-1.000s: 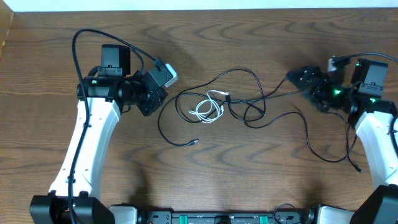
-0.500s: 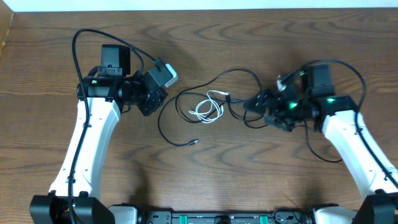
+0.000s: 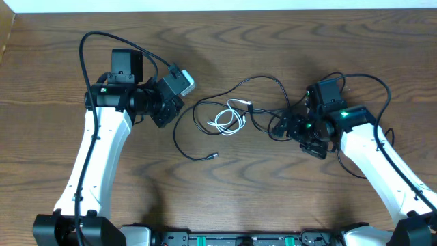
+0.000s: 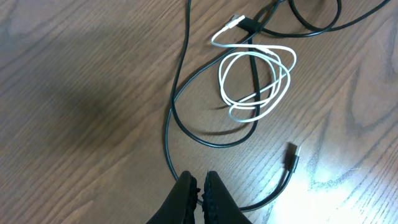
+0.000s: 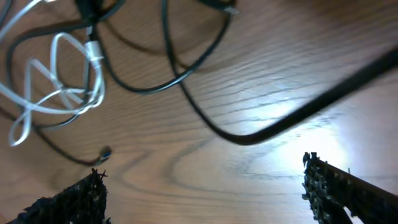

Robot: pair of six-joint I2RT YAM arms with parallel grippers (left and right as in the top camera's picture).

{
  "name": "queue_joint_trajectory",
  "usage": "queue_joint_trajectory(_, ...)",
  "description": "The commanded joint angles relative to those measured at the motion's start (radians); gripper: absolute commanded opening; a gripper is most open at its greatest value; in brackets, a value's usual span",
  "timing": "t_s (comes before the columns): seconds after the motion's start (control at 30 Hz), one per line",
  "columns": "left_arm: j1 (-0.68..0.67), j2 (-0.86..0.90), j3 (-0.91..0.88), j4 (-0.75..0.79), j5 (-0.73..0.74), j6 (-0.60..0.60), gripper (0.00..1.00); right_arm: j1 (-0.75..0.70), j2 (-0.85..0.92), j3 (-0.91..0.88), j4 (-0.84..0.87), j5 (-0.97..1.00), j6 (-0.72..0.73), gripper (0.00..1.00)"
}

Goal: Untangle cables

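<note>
Surface: a dark brown wood-grain surface (image 3: 225, 198) with both arms over it, and the cords piled in the middle.
Tangle: thin black cords (image 3: 261, 77) loop across the centre. A short white cord (image 3: 229, 119) is coiled at the left end of the pile, and a black strand runs through the coil.
Loose end: a small black plug (image 3: 215, 154) lies free on the near side, clear of the coil.
Right claw (image 3: 283, 126): it's down low at the right end of the tangle with its jaws spread wide and nothing between them. A black loop lies on the wood just ahead of the fingertips in the wrist view.
Left claw (image 4: 200, 183): it's pinched fully closed and parked to the left of the pile. A black strand runs right up to its tips, but I cannot tell if they touch.
Step in hand: it looks like the right arm is lining up its first pick on a black loop.
How to do it well: straddle one strand only, well away from the crossing points. Close the claw fully, since the cord is far thinner than the fingers. Then draw it out to the right, low and slow, so the white coil isn't dragged along.
Risk: pinching two strands at once would likely tighten the knot.
Change, right arm: a second ago it sat out by the far-right edge; now it has swung in over the right end of the pile, with its jaws just as wide.
Change, the rest: the left arm hasn't budged, and the cords lie as they did.
</note>
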Motion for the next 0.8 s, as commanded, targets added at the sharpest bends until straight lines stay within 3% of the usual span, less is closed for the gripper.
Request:
queue_joint_trajectory(0.0, -0.002, 0.011, 0.006, 0.001, 0.017, 0.018, 0.07, 0.006, -0.001, -0.004, 0.003, 0.165, 0.027, 0.99)
queue_joint_trajectory(0.13, -0.002, 0.011, 0.006, 0.005, 0.017, 0.018, 0.08, 0.006, -0.001, -0.038, 0.081, 0.309, 0.058, 0.99)
queue_joint_trajectory(0.3, -0.002, 0.011, 0.006, 0.004, 0.018, 0.017, 0.07, 0.006, 0.019, -0.108, 0.248, 0.324, 0.058, 0.88)
queue_joint_trajectory(0.43, -0.002, 0.011, 0.006, 0.004, 0.018, 0.017, 0.07, 0.006, 0.064, -0.135, 0.291, 0.324, 0.079, 0.85)
queue_joint_trajectory(0.47, -0.002, 0.011, 0.006, 0.004, 0.024, 0.017, 0.08, 0.006, 0.083, -0.138, 0.3, 0.324, 0.083, 0.8)
queue_joint_trajectory(0.57, -0.002, 0.011, 0.006, 0.005, 0.055, 0.018, 0.08, 0.006, 0.133, -0.138, 0.322, 0.323, 0.083, 0.34)
queue_joint_trajectory(0.6, -0.002, 0.011, 0.006, 0.005, 0.061, 0.018, 0.08, 0.006, 0.145, -0.138, 0.328, 0.322, 0.083, 0.14)
queue_joint_trajectory(0.63, -0.002, 0.011, 0.006, 0.005, 0.065, 0.018, 0.08, 0.006, 0.156, -0.138, 0.334, 0.317, 0.083, 0.03)
queue_joint_trajectory(0.77, -0.002, 0.011, 0.006, 0.004, 0.071, 0.017, 0.08, 0.005, 0.154, -0.134, 0.339, 0.298, 0.083, 0.01)
